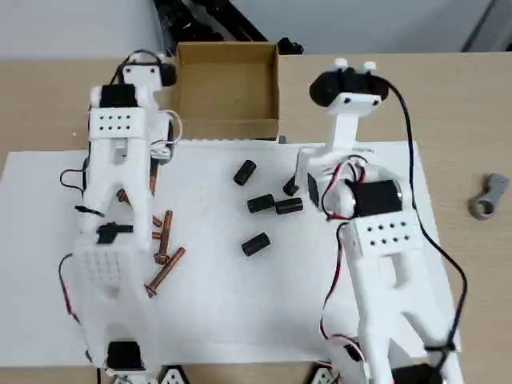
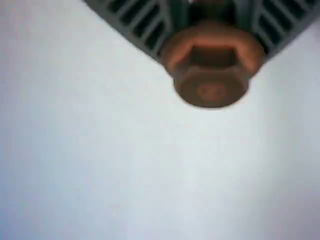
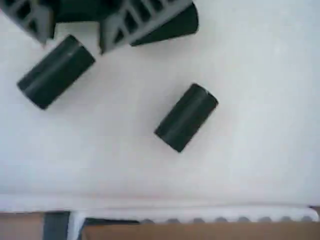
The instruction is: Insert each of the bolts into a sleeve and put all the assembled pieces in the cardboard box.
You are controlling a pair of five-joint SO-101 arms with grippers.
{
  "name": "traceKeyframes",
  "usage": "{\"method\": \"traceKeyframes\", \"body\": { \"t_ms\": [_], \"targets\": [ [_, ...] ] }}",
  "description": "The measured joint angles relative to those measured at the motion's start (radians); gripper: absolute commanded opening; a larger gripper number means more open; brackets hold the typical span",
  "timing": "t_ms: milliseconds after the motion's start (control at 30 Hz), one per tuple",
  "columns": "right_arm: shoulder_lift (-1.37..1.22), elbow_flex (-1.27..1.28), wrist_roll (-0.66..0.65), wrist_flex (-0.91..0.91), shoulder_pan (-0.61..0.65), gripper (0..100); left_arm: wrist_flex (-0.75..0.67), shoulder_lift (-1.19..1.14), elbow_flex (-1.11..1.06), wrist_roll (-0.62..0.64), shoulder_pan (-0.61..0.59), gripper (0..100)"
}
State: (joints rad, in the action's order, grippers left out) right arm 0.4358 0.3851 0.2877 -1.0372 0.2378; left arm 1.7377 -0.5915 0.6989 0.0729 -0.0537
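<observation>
Bolt (image 2: 211,75), coppery, hex flanged head, clamped in ribbed left hand (image 2: 210,17); right hand (image 3: 75,20) grip: none.

Two white printed arms (image 1: 116,160) with black motors and red-black cables.

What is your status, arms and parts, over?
Left fingers shut on bolt. Right fingers open, empty. Cardboard box holds no pieces. Loose bolts, sleeves lie apart; nothing blocking.
</observation>
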Motion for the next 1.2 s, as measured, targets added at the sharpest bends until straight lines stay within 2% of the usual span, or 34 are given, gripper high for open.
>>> {"method": "traceKeyframes", "body": {
  "t_ms": [233, 433, 533, 733, 1200],
  "targets": [
    [-0.273, -0.236, 0.129, -0.149, 0.104, 10.5, 0.002, 0.419, -0.296, 0.012, 0.011, 0],
    [-0.526, -0.517, 0.199, -0.259, 0.215, 10.5, 0.003, 0.672, -0.512, -0.002, -0.087, 0],
    [-0.644, -0.632, 0.249, -0.301, 0.230, 10.6, 0.003, 0.770, -0.617, -0.026, -0.150, 0],
    [-0.822, -0.815, 0.310, -0.368, 0.232, 10.7, 0.003, 0.973, -0.792, -0.069, -0.201, 0],
    [-1.016, -0.925, 0.427, -0.376, 0.288, 10.8, 0.003, 1.344, -1.054, -0.098, -0.203, 0]
  ]
}}
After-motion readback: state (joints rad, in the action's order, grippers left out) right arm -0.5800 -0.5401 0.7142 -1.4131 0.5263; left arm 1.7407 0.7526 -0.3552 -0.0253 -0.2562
